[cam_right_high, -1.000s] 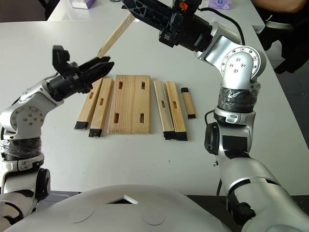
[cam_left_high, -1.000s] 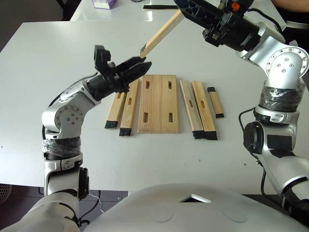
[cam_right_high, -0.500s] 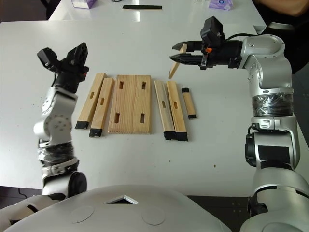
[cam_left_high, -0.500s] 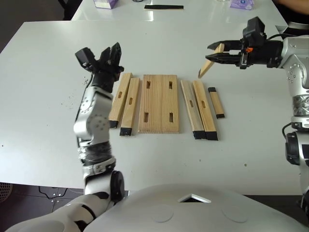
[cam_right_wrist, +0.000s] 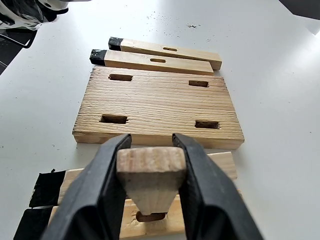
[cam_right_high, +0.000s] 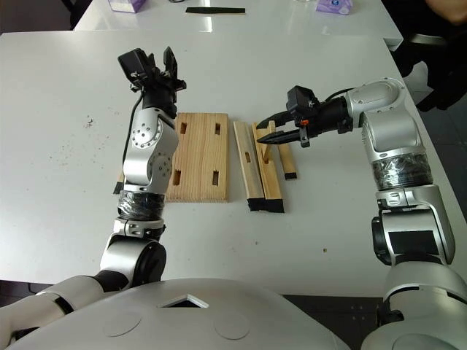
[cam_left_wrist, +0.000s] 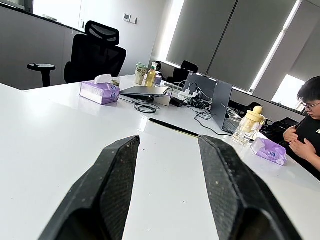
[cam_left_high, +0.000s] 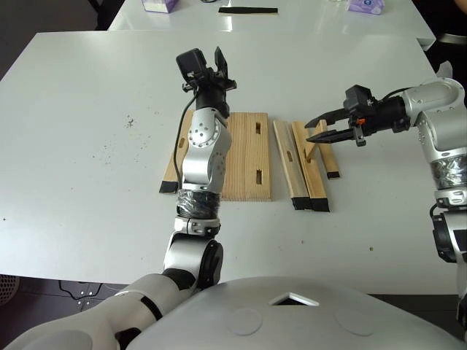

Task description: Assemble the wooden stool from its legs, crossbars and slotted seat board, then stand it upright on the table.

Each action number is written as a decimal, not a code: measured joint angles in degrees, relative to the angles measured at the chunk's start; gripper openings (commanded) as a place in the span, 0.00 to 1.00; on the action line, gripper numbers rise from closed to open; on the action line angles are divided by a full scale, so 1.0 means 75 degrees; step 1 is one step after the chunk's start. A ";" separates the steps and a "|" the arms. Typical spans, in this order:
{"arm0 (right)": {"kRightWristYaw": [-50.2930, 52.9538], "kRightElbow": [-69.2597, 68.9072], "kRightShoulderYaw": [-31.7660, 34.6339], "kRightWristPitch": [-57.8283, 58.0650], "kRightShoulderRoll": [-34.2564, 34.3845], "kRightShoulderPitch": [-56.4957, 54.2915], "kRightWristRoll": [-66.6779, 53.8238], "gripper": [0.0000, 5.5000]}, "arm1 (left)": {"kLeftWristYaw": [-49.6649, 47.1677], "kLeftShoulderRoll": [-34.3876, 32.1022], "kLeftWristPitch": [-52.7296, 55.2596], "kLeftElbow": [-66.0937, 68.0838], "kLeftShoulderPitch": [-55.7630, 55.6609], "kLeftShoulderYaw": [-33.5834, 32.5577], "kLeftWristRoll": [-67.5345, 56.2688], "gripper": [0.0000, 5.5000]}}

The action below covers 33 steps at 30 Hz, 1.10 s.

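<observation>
right gripper [cam_left_high: 312, 131] holds one crossbar [cam_right_wrist: 150, 167]; four legs [cam_right_wrist: 155, 61] flank one seat board [cam_right_wrist: 160, 107].

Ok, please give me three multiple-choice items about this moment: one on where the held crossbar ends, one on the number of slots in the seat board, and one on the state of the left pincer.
1. Where is the lower end of the crossbar held by the right pincer?
A. at the slot of a leg to the right of the seat board
B. in a slot of the seat board
C. in the air, touching nothing

2. How many slots does the seat board have?
A. two
B. four
C. six

3. The left pincer is:
A. shut on a leg
B. shut and empty
C. open and empty

Answers:
1 A, the right wrist view shows the tip at the leg's slot.
2 B, four slots show in the board.
3 C, its fingers stand apart with nothing between them.
</observation>
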<state>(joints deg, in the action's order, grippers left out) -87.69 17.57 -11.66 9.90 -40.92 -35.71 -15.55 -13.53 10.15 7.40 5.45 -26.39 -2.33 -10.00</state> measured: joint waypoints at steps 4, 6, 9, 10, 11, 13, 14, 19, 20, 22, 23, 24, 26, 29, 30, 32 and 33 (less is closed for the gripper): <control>0.0001 -0.0131 0.0068 0.0028 -0.0003 0.0109 -0.0009 0.24 | 0.0112 0.0001 -0.0092 0.0031 0.0000 -0.0012 -0.0029 0.40; -0.0002 -0.0170 0.0082 0.0110 -0.0004 0.0122 -0.0013 0.24 | 0.0151 0.0001 -0.0092 0.0076 0.0000 -0.0023 -0.0042 0.40; -0.0008 -0.0167 0.0106 0.0165 -0.0031 0.0123 -0.0011 0.24 | 0.0195 0.0000 -0.0092 0.0132 0.0000 -0.0037 -0.0070 0.40; -0.0013 -0.0162 0.0111 0.0165 -0.0043 0.0124 -0.0009 0.24 | 0.0207 0.0000 -0.0092 0.0145 0.0000 -0.0037 -0.0075 0.40; -0.0031 -0.0152 0.0124 0.0165 -0.0072 0.0129 -0.0008 0.24 | 0.0224 0.0000 -0.0092 0.0156 0.0000 -0.0040 -0.0128 0.40; -0.0059 -0.0142 0.0126 0.0167 -0.0162 0.0148 -0.0004 0.24 | 0.0259 -0.0001 -0.0092 0.0158 0.0000 -0.0051 -0.0145 0.40; -0.0064 -0.0134 0.0126 0.0168 -0.0187 0.0153 -0.0004 0.24 | 0.0263 -0.0002 -0.0092 0.0158 0.0000 -0.0059 -0.0150 0.40; -0.0048 -0.0016 0.0125 0.0142 -0.0175 0.0145 -0.0005 0.24 | 0.0271 -0.0006 -0.0092 0.0158 -0.0001 -0.0091 -0.0175 0.40; -0.0039 0.0037 0.0125 0.0114 -0.0153 0.0133 -0.0002 0.24 | 0.0275 -0.0007 -0.0092 0.0158 0.0000 -0.0095 -0.0176 0.40; -0.0027 0.0155 0.0124 0.0072 -0.0102 0.0090 0.0004 0.24 | 0.0294 -0.0007 -0.0092 0.0170 -0.0001 -0.0097 -0.0181 0.40; -0.0012 0.0201 0.0116 0.0045 -0.0057 0.0079 0.0027 0.24 | 0.0299 -0.0007 -0.0093 0.0188 -0.0002 -0.0097 -0.0184 0.40; -0.0006 0.0229 0.0101 0.0044 -0.0012 0.0080 0.0049 0.24 | 0.0302 -0.0007 -0.0093 0.0197 -0.0002 -0.0097 -0.0184 0.40; -0.0014 0.0339 0.0077 -0.0013 0.0074 0.0075 0.0050 0.24 | 0.0318 -0.0006 -0.0097 0.0200 -0.0003 -0.0097 -0.0191 0.40; -0.0056 0.0547 0.0056 -0.0106 0.0145 0.0055 0.0102 0.24 | 0.0365 -0.0006 -0.0106 0.0217 -0.0006 -0.0095 -0.0201 0.40; -0.0069 0.0625 0.0049 -0.0162 0.0152 0.0054 0.0107 0.24 | 0.0382 -0.0004 -0.0107 0.0242 -0.0009 -0.0089 -0.0201 0.40; -0.0084 0.0742 0.0058 -0.0197 0.0147 0.0057 0.0091 0.24 | 0.0443 -0.0003 -0.0107 0.0273 -0.0010 -0.0080 -0.0201 0.40; -0.0093 0.0801 0.0072 -0.0215 0.0147 0.0067 0.0072 0.24 | 0.0470 -0.0002 -0.0108 0.0280 -0.0014 -0.0075 -0.0201 0.40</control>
<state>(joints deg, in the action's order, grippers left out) -88.39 23.57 -11.12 8.28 -39.82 -35.21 -15.00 -10.01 10.13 6.59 7.55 -26.49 -2.90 -11.51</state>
